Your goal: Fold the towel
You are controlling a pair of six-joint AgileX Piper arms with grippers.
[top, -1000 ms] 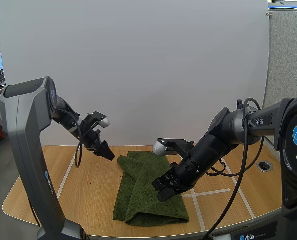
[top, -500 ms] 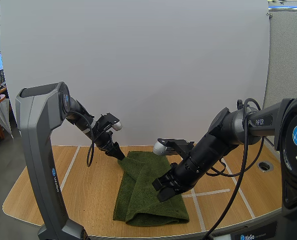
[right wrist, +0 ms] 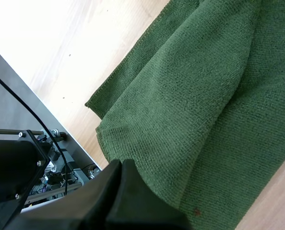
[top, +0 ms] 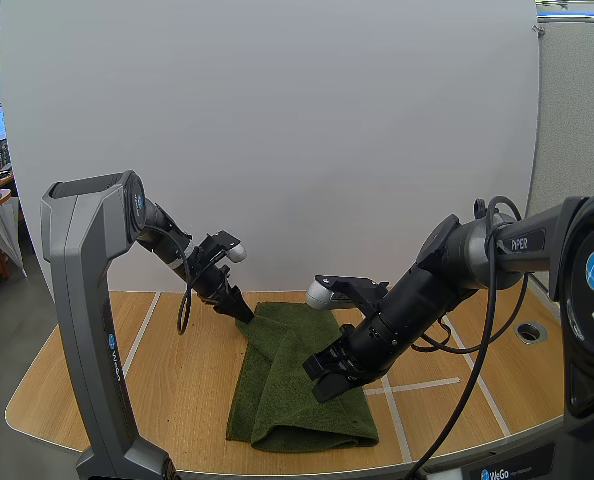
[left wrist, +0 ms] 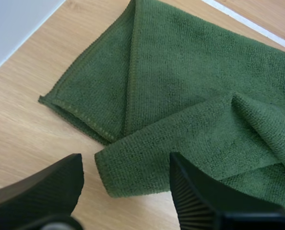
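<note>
Left gripper, moved in from the left, hangs with fingers spread at the far-left corner of the green towel, which lies far-to-near on the table; right gripper, fingers pressed together, over its right side.

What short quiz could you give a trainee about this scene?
1. True or false: the towel is red.
2. Pick one. The left gripper has its fingers: A) apart, either side of a towel corner; B) pressed together; C) closed round a pot.
3. Fill in: the towel lies on a wooden ____.

Key:
1. False, it is dark green.
2. A.
3. table.
</note>
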